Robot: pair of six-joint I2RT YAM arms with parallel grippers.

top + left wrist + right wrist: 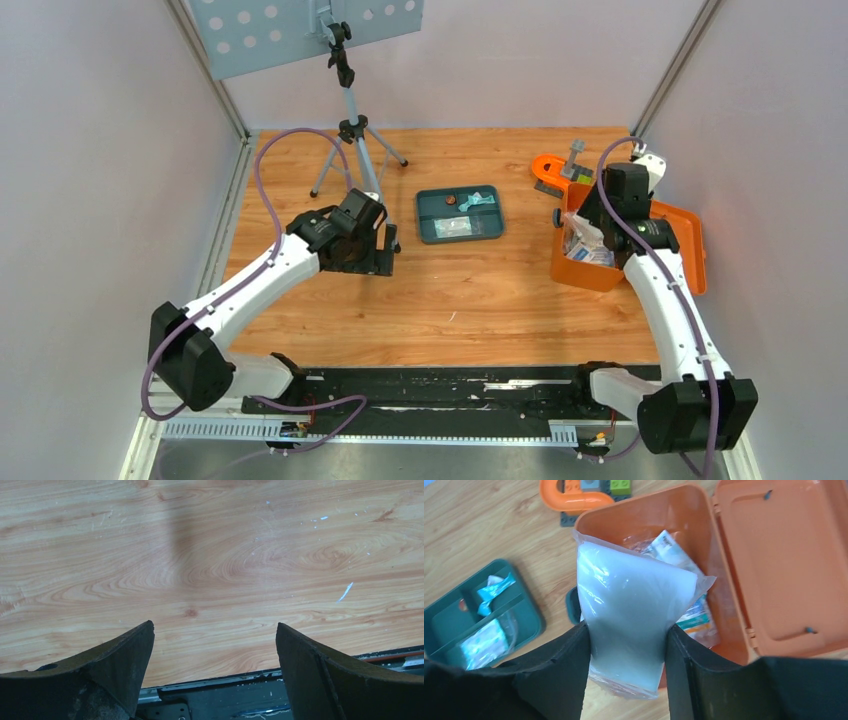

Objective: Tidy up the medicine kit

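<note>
An orange medicine box (pixel 585 272) stands open at the right, its lid (pixel 690 245) laid flat beside it; it also shows in the right wrist view (pixel 644 517). My right gripper (pixel 628 632) is opening around a clear plastic pouch with pale contents (pixel 634 600), over the box's near-left rim. More packets (pixel 689 615) lie inside the box. A teal tray (pixel 434 231) at mid-table holds a white packet (pixel 455 228), a teal wrapper (pixel 476 201) and a small red item (pixel 450 199). My left gripper (pixel 215 630) is open and empty over bare wood, left of the tray.
A camera tripod (pixel 352 130) stands at the back left, its legs near my left arm. An orange toy track with blocks (pixel 552 172) lies behind the box. Walls enclose the table on both sides. A black rail runs along the near edge (pixel 440 385).
</note>
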